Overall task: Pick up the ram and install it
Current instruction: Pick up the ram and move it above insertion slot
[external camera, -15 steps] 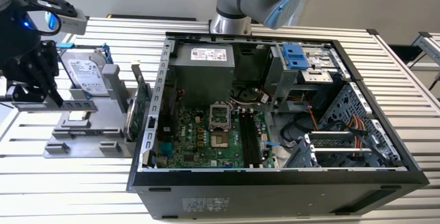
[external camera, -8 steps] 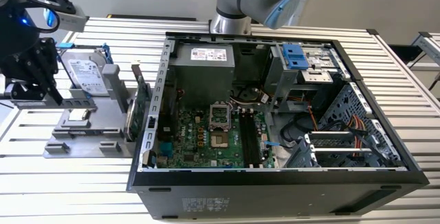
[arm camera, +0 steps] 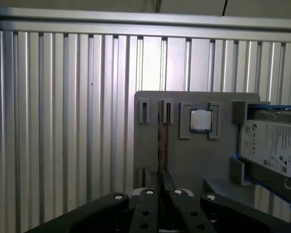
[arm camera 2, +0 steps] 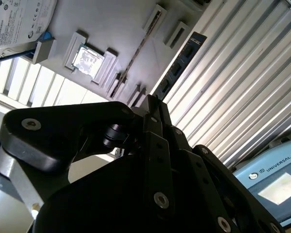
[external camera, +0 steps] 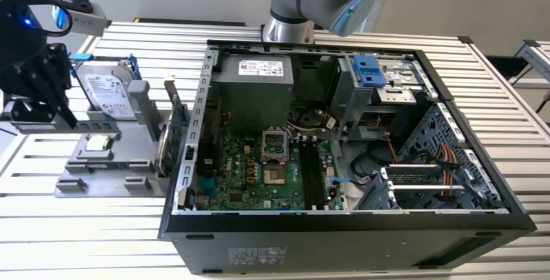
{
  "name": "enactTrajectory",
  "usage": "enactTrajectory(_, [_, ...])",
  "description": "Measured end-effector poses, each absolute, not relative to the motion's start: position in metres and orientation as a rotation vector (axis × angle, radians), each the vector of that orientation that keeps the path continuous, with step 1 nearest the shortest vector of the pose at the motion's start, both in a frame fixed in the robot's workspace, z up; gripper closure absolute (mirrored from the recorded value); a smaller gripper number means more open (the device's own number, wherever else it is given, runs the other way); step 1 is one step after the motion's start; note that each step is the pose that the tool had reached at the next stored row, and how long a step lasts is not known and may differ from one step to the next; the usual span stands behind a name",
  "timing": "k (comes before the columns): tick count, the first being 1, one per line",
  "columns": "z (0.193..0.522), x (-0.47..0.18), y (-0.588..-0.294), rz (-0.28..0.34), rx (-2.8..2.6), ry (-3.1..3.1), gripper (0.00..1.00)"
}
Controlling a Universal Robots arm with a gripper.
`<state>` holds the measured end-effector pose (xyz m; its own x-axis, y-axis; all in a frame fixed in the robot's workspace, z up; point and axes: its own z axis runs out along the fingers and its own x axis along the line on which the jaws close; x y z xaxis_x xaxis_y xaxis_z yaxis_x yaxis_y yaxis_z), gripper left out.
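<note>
One ram (arm camera: 161, 141) stick stands on edge in a slot of the grey holder plate (arm camera: 184, 155), seen as a thin strip in both wrist views (arm camera 2: 136, 56). My black gripper (arm camera: 162, 177) hangs above the near end of that strip, apart from it, with its fingers closed on another ram stick. In the second wrist view the gripper (arm camera 2: 153, 103) shows the same closed tips. In the exterior view the gripper (external camera: 41, 96) is at the far left, beside the holder plate (external camera: 103, 170) and well away from the open computer case (external camera: 344, 138).
On the holder plate lie a silver hard drive with blue clips (external camera: 107, 93) and a processor chip (arm camera: 201, 120). A green expansion card (external camera: 175, 135) stands at the plate's edge next to the case. The motherboard (external camera: 275, 170) lies inside the case. Ribbed aluminium table (arm camera: 63, 121) surrounds everything.
</note>
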<state>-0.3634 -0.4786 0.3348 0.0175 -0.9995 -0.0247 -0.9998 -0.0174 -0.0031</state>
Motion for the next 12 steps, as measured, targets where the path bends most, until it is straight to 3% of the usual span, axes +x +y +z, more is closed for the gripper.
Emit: enactTrajectory(12, [0.3420,-0.3634,-0.4787,0.027,-2.225,2.187,1.00])
